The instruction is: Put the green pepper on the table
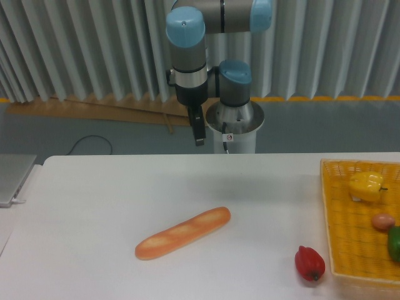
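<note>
We find the green pepper [394,244] in the yellow basket [350,250] at the frame's right edge, only partly visible. It looks light, stiff and glossy, so we judge it slippery; grip across its lobes. Fingers [199,134] hang far back above the surface [94,212]; whether spread, we cannot tell.

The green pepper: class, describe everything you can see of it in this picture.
Only part of the green pepper shows, since the picture's right edge cuts it off. What shows is a glossy, rounded, dark-green body; no stem is visible. It lies in the basket, near the right side, just below a small brownish egg-like thing, close to it or touching. The gripper hangs far off and holds nothing.
</note>
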You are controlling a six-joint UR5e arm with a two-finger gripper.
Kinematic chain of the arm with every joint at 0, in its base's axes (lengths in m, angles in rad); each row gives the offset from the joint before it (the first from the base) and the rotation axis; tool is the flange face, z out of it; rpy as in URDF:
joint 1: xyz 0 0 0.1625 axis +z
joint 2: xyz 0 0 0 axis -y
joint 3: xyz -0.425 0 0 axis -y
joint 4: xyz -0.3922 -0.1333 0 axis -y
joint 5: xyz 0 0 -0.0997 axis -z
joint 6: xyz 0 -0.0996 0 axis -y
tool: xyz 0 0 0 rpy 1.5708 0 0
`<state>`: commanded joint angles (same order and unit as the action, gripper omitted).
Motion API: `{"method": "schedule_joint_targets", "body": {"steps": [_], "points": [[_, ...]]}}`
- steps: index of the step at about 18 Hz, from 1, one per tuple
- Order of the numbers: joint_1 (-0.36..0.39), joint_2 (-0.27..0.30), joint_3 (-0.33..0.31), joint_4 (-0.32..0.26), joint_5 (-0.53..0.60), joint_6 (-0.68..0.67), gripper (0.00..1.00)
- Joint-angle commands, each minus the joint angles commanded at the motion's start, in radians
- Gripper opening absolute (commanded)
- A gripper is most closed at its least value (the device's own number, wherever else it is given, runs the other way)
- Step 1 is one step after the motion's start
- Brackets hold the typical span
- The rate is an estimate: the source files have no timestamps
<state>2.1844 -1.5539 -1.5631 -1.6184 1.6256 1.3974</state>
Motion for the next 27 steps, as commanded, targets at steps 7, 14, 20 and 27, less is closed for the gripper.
{"method": "schedule_joint_targets", "body": {"steps": [7, 14, 20, 27], "points": [[0.008, 0.009, -0.005, -0.002, 0.016, -0.005, 1.0], [0.008, 0.009, -0.003, -0.002, 0.022, -0.008, 1.0], [0.008, 0.008, 0.002, -0.002, 0.022, -0.009, 1.0], [0.092, -0.002, 0.018, -0.005, 0.019, 0.032, 1.0]]}}
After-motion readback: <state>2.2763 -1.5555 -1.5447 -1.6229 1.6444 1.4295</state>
